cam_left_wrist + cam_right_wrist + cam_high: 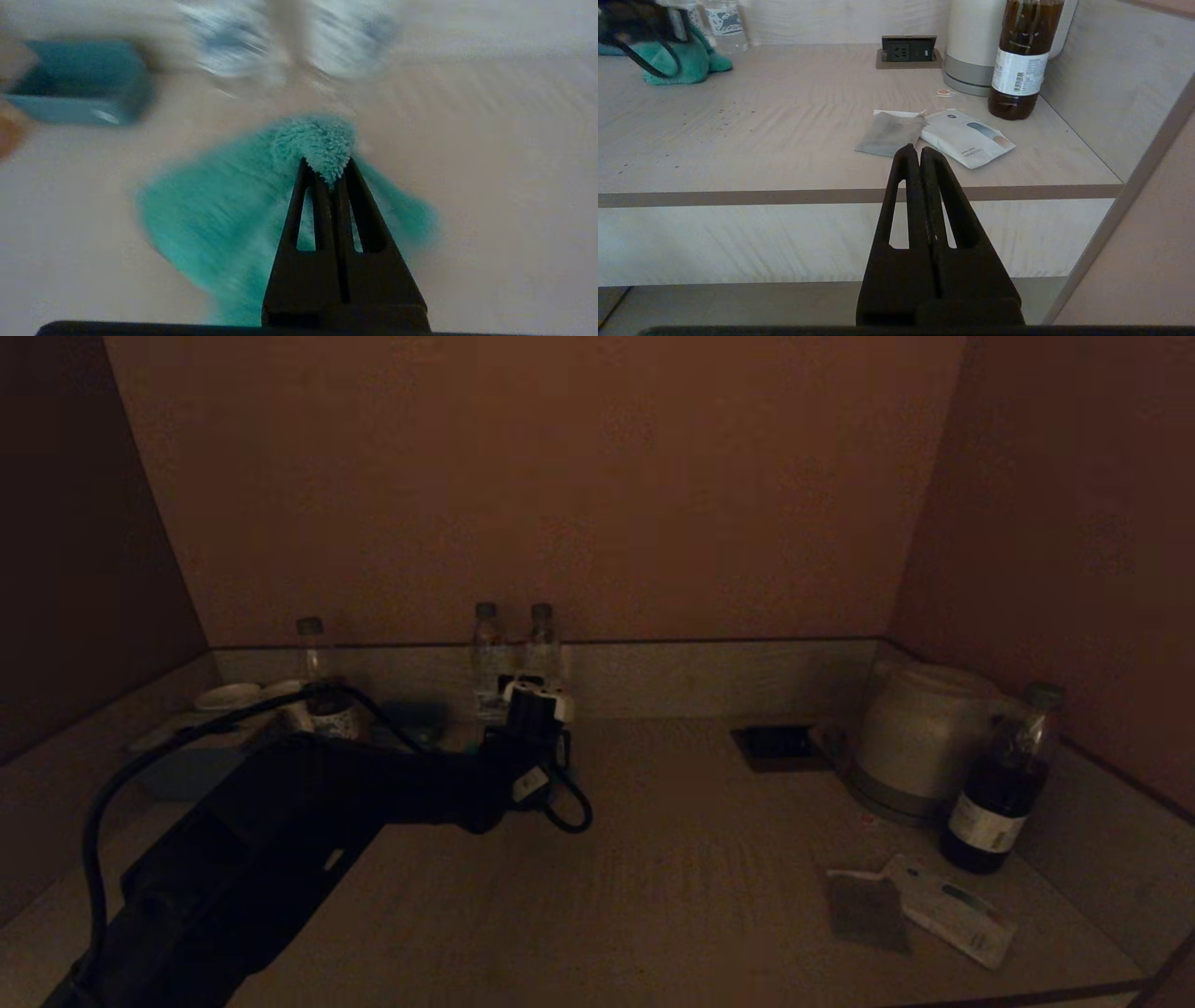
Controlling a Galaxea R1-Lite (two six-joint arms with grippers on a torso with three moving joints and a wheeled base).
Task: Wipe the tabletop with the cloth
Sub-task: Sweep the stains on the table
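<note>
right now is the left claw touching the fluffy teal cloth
Touching. The left wrist view shows the left claw shut on a pinched fold of the fluffy teal cloth, which bulges out between its tips.

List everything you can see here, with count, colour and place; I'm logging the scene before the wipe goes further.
cloth: 1, teal, on the tabletop at back left, pinched by the left gripper
tabletop: 1, pale wood grain, with dark crumbs on its left part
water bottles: 2, clear, against the back wall
kettle: 1, pale, back right
sauce bottle: 1, dark brown with a white label, beside the kettle
sachets: 2, one grey, one white, front right
socket: 1, black, set into the tabletop
box: 1, blue, back left
left gripper: shut on the cloth
right gripper: shut, parked off the front edge
</note>
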